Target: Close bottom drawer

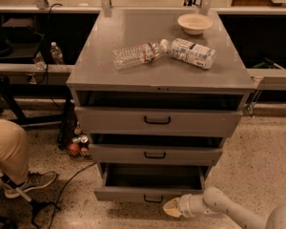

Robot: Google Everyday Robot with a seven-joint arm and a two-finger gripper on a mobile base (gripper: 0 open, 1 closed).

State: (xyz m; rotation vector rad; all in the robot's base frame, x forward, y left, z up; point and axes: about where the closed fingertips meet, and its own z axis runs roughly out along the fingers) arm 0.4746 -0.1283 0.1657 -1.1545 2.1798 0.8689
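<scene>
Jaws by bottom drawer (pixel 124 194) front (pulled out)

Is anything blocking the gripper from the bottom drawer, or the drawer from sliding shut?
Nothing visible does. The gripper is low at the front of the bottom drawer, right of centre, and the drawer's open interior looks empty.

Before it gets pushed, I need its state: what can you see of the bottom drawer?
The bottom drawer is the lowest of three in the cabinet, grey metal by its look, with a low plain front and a small black pull handle. It stands pulled out and level; its tray shows nothing inside. The gripper sits close in front of its right half; contact cannot be told.
</scene>
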